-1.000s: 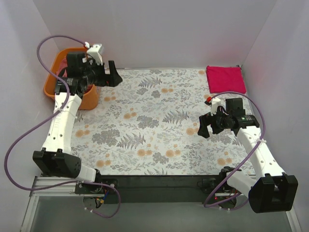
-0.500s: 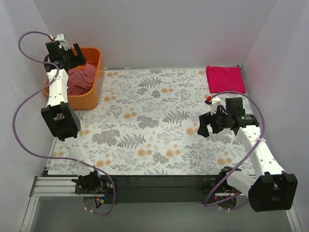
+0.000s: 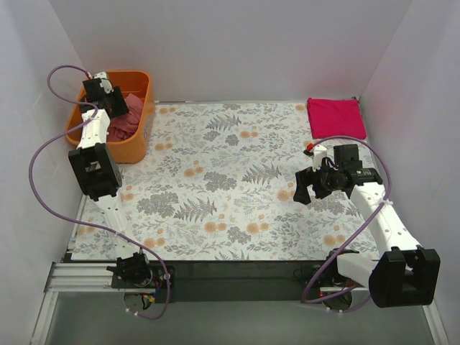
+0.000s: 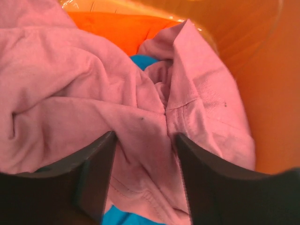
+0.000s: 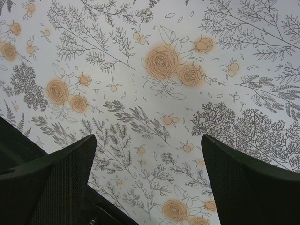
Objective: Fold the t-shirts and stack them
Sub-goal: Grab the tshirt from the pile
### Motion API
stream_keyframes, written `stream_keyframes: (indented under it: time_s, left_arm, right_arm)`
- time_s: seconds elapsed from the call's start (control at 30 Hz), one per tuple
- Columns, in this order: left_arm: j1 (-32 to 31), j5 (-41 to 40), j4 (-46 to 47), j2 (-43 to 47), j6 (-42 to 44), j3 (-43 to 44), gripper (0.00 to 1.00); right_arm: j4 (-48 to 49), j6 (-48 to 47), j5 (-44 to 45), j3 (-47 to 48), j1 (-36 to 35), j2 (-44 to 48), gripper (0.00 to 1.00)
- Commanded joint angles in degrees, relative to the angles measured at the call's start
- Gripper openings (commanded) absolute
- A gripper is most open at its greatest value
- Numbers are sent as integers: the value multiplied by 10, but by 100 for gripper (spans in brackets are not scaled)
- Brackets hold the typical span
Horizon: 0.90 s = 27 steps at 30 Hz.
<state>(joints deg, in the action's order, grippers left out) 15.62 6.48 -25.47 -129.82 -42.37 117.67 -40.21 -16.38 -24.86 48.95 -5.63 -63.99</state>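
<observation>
The dusty brick-red t-shirt lies crumpled in the orange tub at the back left. In the left wrist view it fills the frame, with a teal-blue shirt and an orange shirt showing under it. My left gripper is down in the tub, and its open jaws straddle a fold of the brick-red shirt. A folded magenta-pink t-shirt lies at the back right corner. My right gripper hovers open and empty over the floral tablecloth.
The tub's orange wall is close on the right of the left fingers. White walls enclose the table on the left, back and right. The floral cloth covers the table between the tub and the right arm.
My left arm has swung from the table's edge back over the tub and lowered its gripper onto the shirts. The right arm has barely moved.
</observation>
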Motion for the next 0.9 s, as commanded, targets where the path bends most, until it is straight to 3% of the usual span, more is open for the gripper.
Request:
stream_keyframes:
  time_s: [0.0, 0.1, 0.2, 0.23, 0.4, 0.63, 0.87]
  left_arm:
    - [0, -23, 18, 9, 17, 2, 51]
    - [1, -23, 18, 18, 15, 13, 31]
    - [5, -18, 18, 32, 11, 37, 2]
    - [7, -16, 21, 43, 12, 52, 0]
    - [21, -1, 28, 83, 14, 112, 0]
    - [47, 49, 105, 159, -4, 138, 0]
    - [48, 117, 191, 204, -110, 169, 0]
  right_arm:
    - [12, 6, -13, -1, 2, -5, 98]
    - [12, 6, -15, -1, 2, -9, 98]
    - [12, 5, -14, -2, 2, -8, 98]
    - [12, 6, -16, -2, 2, -9, 99]
    - [14, 5, -20, -3, 2, -4, 98]
    - [14, 6, -22, -3, 2, 7, 99]
    - [17, 6, -22, -5, 2, 15, 99]
